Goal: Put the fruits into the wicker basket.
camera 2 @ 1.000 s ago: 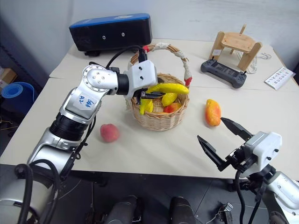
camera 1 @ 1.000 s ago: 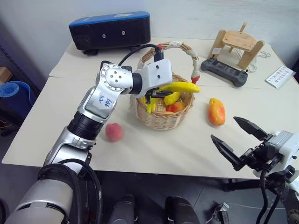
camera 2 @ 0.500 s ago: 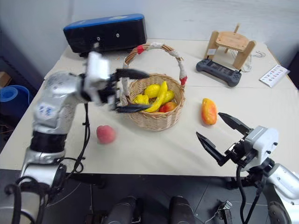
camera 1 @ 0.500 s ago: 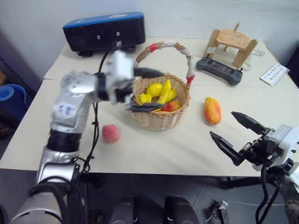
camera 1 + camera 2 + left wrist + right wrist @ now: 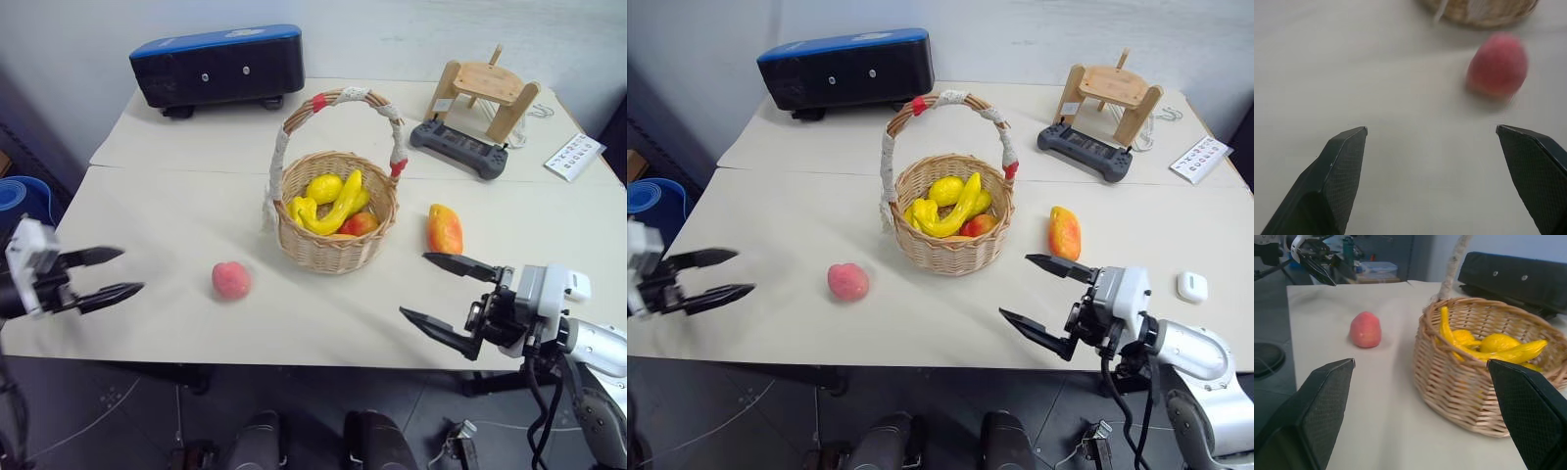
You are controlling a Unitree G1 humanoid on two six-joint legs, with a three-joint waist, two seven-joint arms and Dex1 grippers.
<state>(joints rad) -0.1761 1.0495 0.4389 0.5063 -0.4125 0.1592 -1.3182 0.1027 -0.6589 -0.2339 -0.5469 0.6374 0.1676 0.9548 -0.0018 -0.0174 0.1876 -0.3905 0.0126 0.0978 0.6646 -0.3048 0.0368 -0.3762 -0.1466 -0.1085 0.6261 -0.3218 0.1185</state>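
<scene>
**Basket part-filled, peach and mango out on the bench**

The round tan woven wicker basket (image 5: 336,220), with its tall arched handle wrapped in white cloth and red bands, stands near the middle of the pale bench (image 5: 176,211). Inside it lie a curved yellow banana (image 5: 338,204), two yellow lemon-like fruits (image 5: 323,186) and a reddish fruit (image 5: 360,224) tucked against the wall on the robot's right.

Two fruits lie on the bench outside the basket. A round pink-red peach (image 5: 231,280) sits to the robot's left of the basket and a little nearer the front edge, apart from it. An oval orange-red mango (image 5: 444,229) lies to the right of the basket, also clear of it.

The left end effector (image 5: 106,273) hangs out by the bench's left front corner, its two black fingers spread apart and empty, pointing toward the peach but well short of it. The right end effector (image 5: 443,296) hovers over the front edge on the right, fingers wide apart with nothing between them; its upper fingertip is near the mango without touching.

At the back stand a dark blue-topped box-shaped case (image 5: 216,66), a light wooden stand (image 5: 487,90), a dark grey handheld controller (image 5: 454,149) in front of it, and a white printed card (image 5: 572,155) at the far right. A small white rounded case (image 5: 1190,286) lies by the right front edge.
</scene>
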